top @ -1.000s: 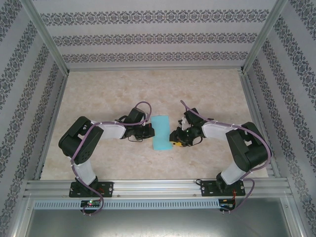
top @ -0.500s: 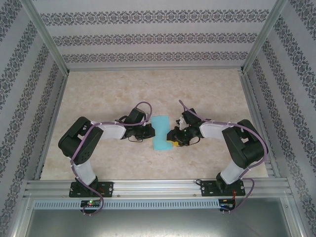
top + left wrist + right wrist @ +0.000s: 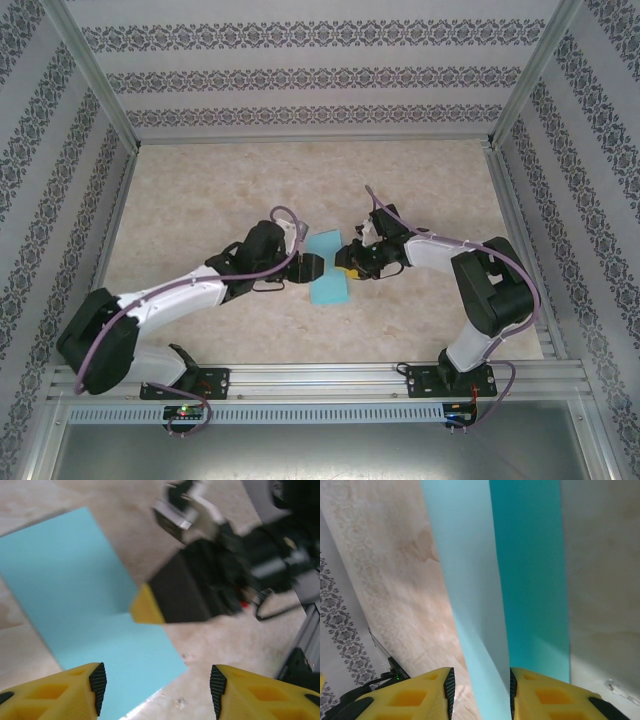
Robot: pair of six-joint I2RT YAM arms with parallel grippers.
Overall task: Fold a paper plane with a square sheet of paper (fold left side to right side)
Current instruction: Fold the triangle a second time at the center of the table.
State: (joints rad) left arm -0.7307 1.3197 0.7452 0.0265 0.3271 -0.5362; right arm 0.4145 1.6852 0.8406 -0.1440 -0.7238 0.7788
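The square sheet of paper (image 3: 328,286), turquoise and folded to a narrow rectangle, lies slightly skewed on the table's middle. My left gripper (image 3: 304,266) hovers at its left edge. Seen from the left wrist, the left gripper (image 3: 155,690) is open, over the sheet (image 3: 75,595) and its near corner, with nothing between its pads. My right gripper (image 3: 346,266) is at the sheet's right edge, its yellow fingertip (image 3: 145,606) on the paper. From the right wrist, a lifted pale layer of the sheet (image 3: 470,580) runs up between the parted fingers of the right gripper (image 3: 481,692), against the right pad.
The beige marbled tabletop (image 3: 200,190) is fenced by patterned walls and an aluminium frame (image 3: 320,378) along the near edge. Both arms meet close together over the sheet. Free surface lies at the back and to both sides.
The left arm has stretched out and risen at the sheet's left edge, and its gripper has gone from shut to open. The right gripper has edged left. The sheet now sits skewed.
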